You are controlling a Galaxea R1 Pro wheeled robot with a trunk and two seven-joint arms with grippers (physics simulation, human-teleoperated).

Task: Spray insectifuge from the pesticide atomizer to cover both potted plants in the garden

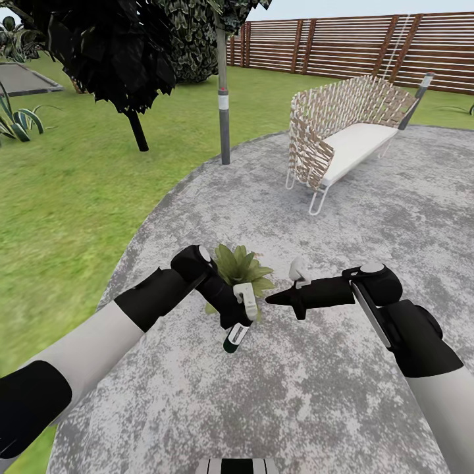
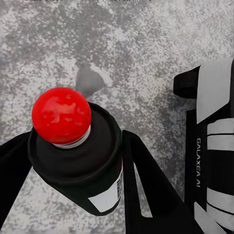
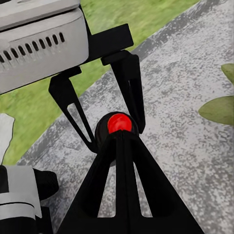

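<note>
Red-topped pesticide atomizer (image 2: 78, 156) is already gripped in the left hand (image 1: 238, 322) beside one potted plant (image 1: 242, 266), spraying apparently pending; right hand (image 1: 276, 297) looks closed, empty.

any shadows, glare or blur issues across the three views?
Head view: soft flat light, no cast shadows under the white woven bench; edges slightly smeared. Left wrist view: red-topped dark atomizer bottle sharp, in the left pincer; a grey smudge on the paving. Right wrist view: right pincer sharp, grass soft.
</note>
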